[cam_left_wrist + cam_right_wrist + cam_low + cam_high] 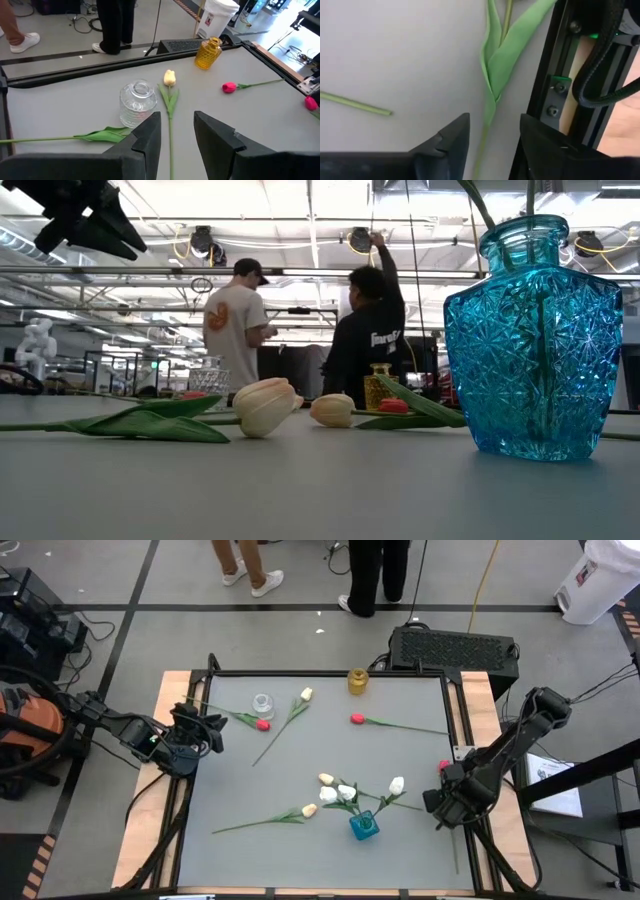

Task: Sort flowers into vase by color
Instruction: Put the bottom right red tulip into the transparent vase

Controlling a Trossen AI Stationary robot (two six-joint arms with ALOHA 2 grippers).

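Thin-stemmed tulips point(283, 728) — red, white, cream heads — lie scattered; three stand in the blue vase point(363, 826). Left gripper point(177, 131) and right gripper point(494, 131), at opposite table edges, both gape empty.

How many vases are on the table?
3: a blue vase near the front edge holding white flowers, a clear glass vase toward the left arm, and a yellow vase at the far edge.
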